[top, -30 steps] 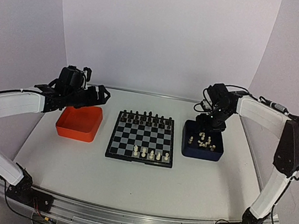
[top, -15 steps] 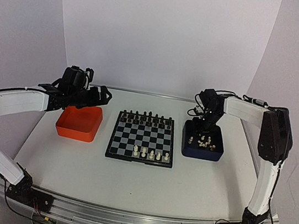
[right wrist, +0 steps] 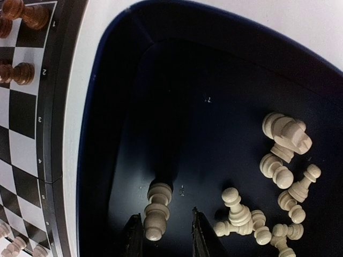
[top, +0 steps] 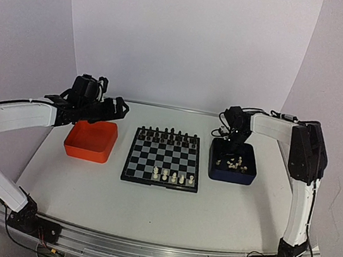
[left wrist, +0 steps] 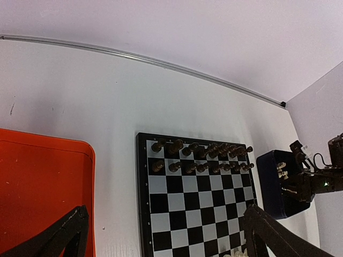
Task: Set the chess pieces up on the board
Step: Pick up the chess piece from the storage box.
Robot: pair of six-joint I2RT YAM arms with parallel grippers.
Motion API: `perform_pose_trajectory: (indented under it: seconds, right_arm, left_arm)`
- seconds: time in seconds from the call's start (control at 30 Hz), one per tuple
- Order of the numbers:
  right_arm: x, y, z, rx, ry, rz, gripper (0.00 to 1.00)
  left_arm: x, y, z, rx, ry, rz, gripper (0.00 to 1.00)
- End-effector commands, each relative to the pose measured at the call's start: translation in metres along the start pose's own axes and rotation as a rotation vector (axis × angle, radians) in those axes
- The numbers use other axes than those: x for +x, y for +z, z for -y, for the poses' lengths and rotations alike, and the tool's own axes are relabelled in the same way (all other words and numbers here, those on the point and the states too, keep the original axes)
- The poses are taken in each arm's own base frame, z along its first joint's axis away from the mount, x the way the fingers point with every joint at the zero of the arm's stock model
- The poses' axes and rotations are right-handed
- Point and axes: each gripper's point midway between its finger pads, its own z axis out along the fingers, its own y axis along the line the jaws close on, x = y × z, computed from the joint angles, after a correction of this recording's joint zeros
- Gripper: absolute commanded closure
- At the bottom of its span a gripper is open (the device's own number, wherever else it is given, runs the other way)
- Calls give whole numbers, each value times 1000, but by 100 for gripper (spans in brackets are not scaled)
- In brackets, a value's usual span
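Note:
The board (top: 162, 159) lies at mid-table, with black pieces (top: 169, 134) along its far rows and several cream chess pieces (top: 173, 177) on its near row. More cream chess pieces (right wrist: 284, 134) lie loose in the dark blue tray (top: 232, 177). My right gripper (right wrist: 165, 214) is down inside that tray (right wrist: 107, 107). Its jaws stand narrow either side of one lying cream piece (right wrist: 158, 206), and a gap still shows on the right side. My left gripper (top: 118, 109) hovers wide open over the orange tray, holding nothing.
An orange tray (top: 85, 153) sits left of the board. In the left wrist view the board (left wrist: 177, 187) and the orange tray's corner (left wrist: 48, 160) lie below the open fingers (left wrist: 59, 241). White walls close in the back and the sides.
My right gripper has shifted left to the blue tray's far left part and its jaws have narrowed round a cream piece. The left arm barely moved.

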Motion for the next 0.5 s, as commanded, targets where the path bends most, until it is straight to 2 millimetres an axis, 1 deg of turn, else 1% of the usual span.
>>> perform_pose_trajectory:
  seconds: [0.0, 0.07, 0.17, 0.23, 0.33, 0.47]
  right_arm:
    - [-8, 0, -8, -44, 13, 5, 75]
    - [-7, 1, -7, -41, 17, 4, 80]
    - [-6, 1, -7, -38, 17, 3, 94]
    - [-6, -1, -6, -36, 17, 5, 100]
    - [-6, -6, -5, -27, 16, 15, 100]
    - [-10, -21, 6, 39, 25, 57, 100]
  left_arm:
    - [-22, -3, 10, 19, 13, 55, 0]
    - [-22, -4, 10, 19, 12, 55, 0]
    - [-21, -4, 9, 20, 11, 52, 0]
    - [-20, -4, 9, 21, 11, 50, 0]
    - [-20, -4, 9, 24, 8, 50, 0]
    - [-18, -5, 9, 27, 7, 48, 0]
